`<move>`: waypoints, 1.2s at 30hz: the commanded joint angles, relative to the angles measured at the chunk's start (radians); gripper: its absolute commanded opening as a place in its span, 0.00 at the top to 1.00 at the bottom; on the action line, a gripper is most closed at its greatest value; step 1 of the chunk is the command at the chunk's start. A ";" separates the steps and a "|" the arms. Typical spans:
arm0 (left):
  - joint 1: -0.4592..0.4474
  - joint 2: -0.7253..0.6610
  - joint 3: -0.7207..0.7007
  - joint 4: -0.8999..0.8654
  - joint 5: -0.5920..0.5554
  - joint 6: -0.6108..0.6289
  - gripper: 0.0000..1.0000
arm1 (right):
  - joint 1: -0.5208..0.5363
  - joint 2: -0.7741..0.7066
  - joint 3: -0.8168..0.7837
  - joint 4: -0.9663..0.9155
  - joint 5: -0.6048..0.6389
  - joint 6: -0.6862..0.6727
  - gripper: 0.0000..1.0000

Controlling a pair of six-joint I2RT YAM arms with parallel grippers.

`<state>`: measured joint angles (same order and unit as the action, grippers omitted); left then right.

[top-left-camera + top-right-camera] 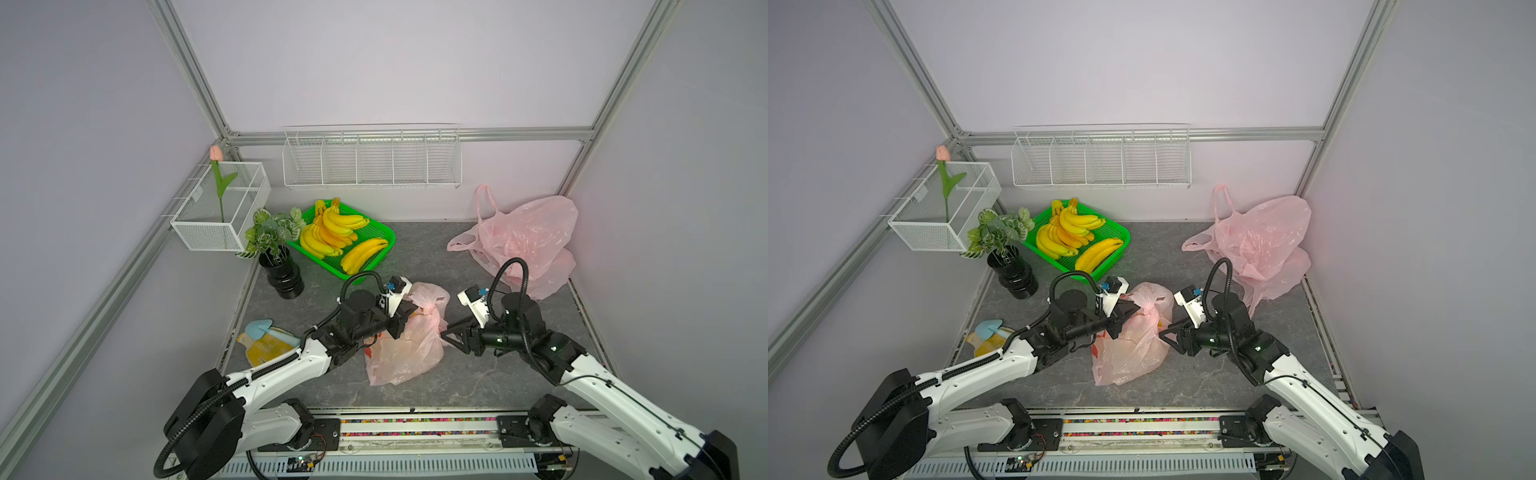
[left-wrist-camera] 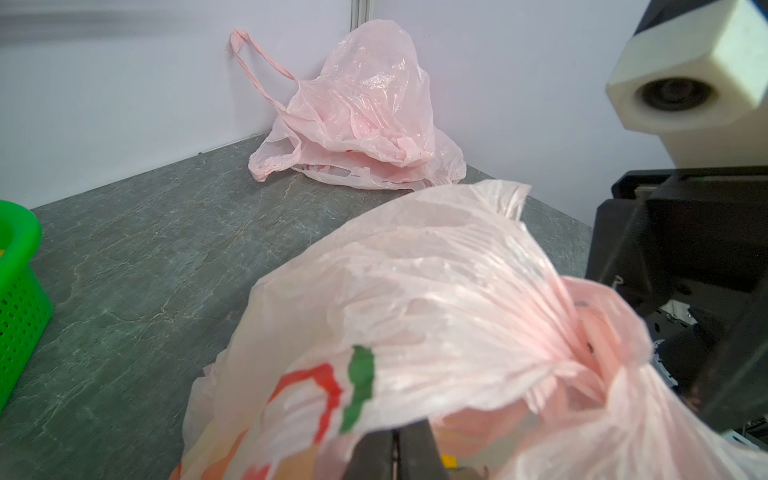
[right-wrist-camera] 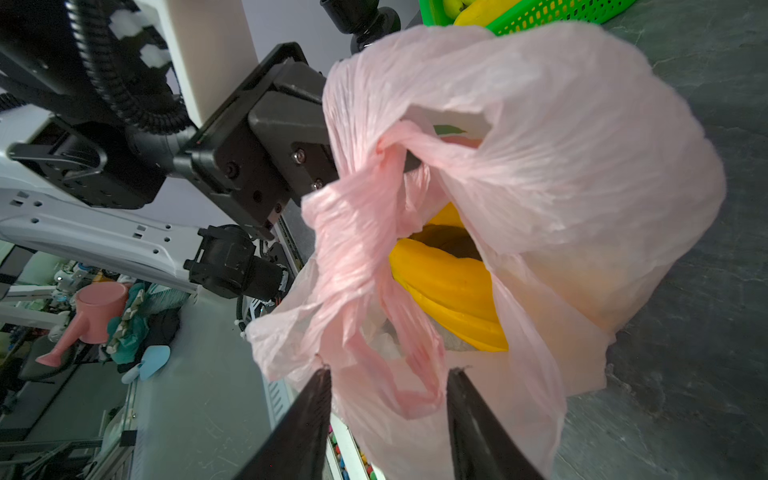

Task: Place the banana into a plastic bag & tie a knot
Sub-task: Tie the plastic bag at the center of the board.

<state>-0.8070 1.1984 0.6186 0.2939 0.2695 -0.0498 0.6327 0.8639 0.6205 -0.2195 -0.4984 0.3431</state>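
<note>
Pink plastic bag point(image 1: 409, 353) slumped mid-table between both arms, banana point(image 3: 449, 286) inside, yellow showing through the gaping mouth; thin, soft, slippery film, apt to stretch or tear under a hard pull; light on its own, weighted low by the fruit; best taken by the two handle strips, bunched close to the mouth, never by the body. Left gripper point(image 2: 394, 434) clamped tight on gathered film at one handle; right gripper point(image 3: 390, 370) partway parted, fingers either side of the loose handle loop, nothing pinched. Neck twisted in both top views, knotted or not impossible to tell. Green basket point(image 1: 320, 262) toward the back left, holding several more bananas point(image 1: 332, 230); spare bags point(image 1: 528, 237) heaped in the far right corner, contents unclear; wall rack point(image 1: 372, 166) bare; mesh box point(image 1: 216, 232) with only a tulip point(image 1: 217, 174).
</note>
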 commanded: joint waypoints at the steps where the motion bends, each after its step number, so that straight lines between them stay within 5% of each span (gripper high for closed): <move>1: -0.001 0.011 0.035 -0.009 0.017 -0.007 1.00 | 0.029 0.003 -0.019 0.047 0.046 -0.057 0.53; 9: -0.001 0.011 0.032 -0.006 0.017 -0.005 1.00 | 0.083 0.027 -0.028 0.088 0.155 -0.108 0.56; 27: -0.001 0.023 0.031 0.005 0.034 -0.008 1.00 | 0.148 0.057 -0.051 0.173 0.186 -0.146 0.56; 36: -0.001 0.023 0.028 0.004 0.037 -0.009 1.00 | 0.166 0.094 -0.039 0.196 0.203 -0.138 0.71</move>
<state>-0.8070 1.2186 0.6201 0.2935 0.2924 -0.0505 0.7891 0.9527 0.5880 -0.0555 -0.3038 0.2165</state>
